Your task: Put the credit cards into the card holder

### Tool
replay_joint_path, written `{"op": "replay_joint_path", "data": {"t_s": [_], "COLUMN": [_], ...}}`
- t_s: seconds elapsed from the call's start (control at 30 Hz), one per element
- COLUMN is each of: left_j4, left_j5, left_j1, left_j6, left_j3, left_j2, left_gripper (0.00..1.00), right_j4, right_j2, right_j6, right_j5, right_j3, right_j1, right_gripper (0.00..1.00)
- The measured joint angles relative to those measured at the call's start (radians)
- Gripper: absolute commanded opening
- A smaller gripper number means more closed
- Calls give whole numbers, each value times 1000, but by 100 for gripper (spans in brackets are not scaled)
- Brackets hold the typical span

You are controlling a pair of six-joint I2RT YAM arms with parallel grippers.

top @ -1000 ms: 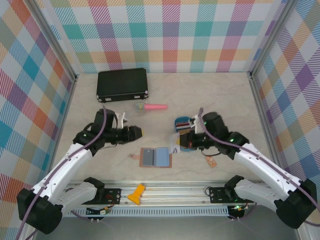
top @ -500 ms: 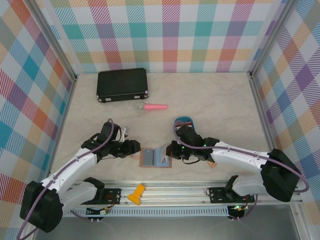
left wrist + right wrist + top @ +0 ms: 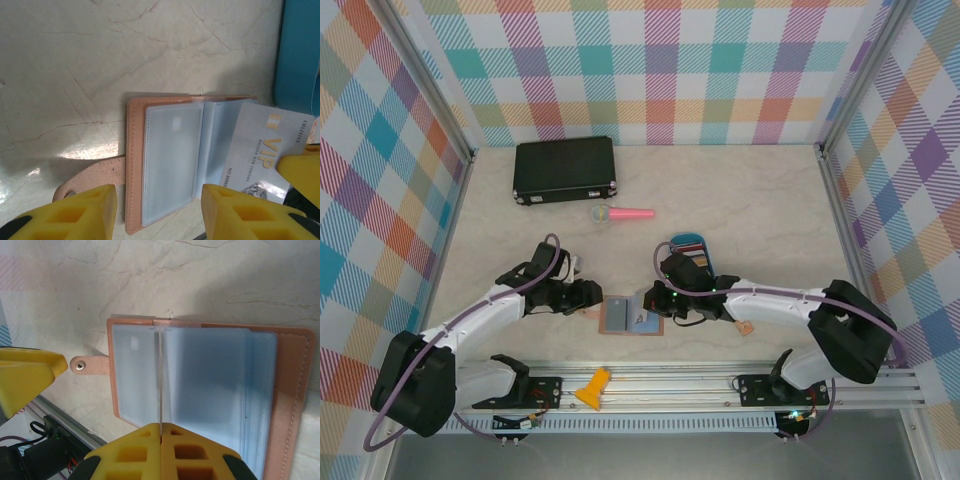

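The card holder (image 3: 623,316) lies open on the table, pink-brown leather with grey-blue plastic sleeves (image 3: 170,155) (image 3: 210,390). My right gripper (image 3: 658,303) (image 3: 161,432) is shut on a white credit card, seen edge-on (image 3: 161,385) over the holder's middle fold. In the left wrist view that card (image 3: 260,150) shows "VIP" print and slants over the holder's right page. My left gripper (image 3: 592,294) (image 3: 160,215) is open, its yellow fingers straddling the holder's left page near the strap. More credit cards stand in the blue tray (image 3: 690,243).
A black case (image 3: 565,170) sits at the back left, a pink stick-like object (image 3: 625,213) in front of it. A small orange tag (image 3: 745,326) lies right of the holder. A yellow scraper (image 3: 593,388) rests on the front rail. The tray's edge (image 3: 300,50) is close.
My right gripper carried the white card left from the tray to above the open holder. My left gripper moved down to the holder's left edge.
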Motion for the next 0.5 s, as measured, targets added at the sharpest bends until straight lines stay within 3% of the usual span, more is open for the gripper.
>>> {"op": "replay_joint_path", "data": {"t_s": [0.5], "left_j4": [-1], "left_j5": [-39], "left_j1": [1], "left_j6": [3], "left_j3": [0], "left_j2": [64], "left_gripper": [46], "right_j4": [37], "right_j2": [57], "right_j6": [-7], "right_j5": [1], "right_j3": [32], "right_j1": [19], "right_gripper": [0]}}
